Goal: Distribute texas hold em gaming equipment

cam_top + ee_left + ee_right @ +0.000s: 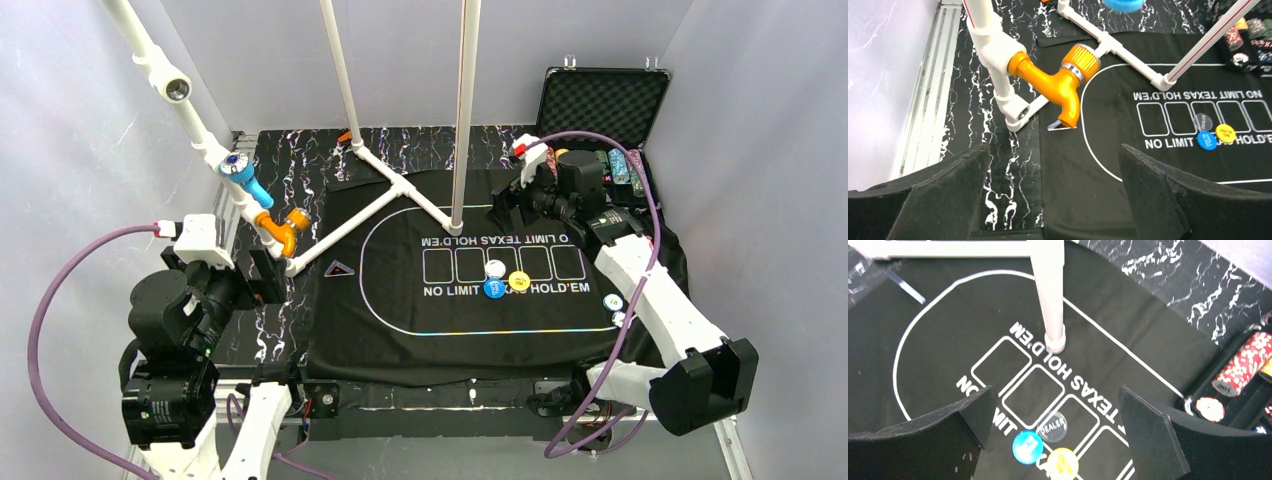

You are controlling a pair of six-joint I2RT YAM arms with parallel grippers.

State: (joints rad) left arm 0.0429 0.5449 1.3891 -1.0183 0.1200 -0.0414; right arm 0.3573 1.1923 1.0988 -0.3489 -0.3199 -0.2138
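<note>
Both pairs stood wide apart, holding nothing: left fingers [968, 175] near the desk [290, 160] edge, right fingers [973, 415] above the mat [380, 300]. Early step, I judged. White disc [495, 268], blue disc [493, 288] and yellow disc [518, 281] lay flat, clustered mid-mat; being round, they had no long axis. Next: descend squarely onto one.

Upright white pipe [463, 120] beyond button discs [493, 288]
</note>
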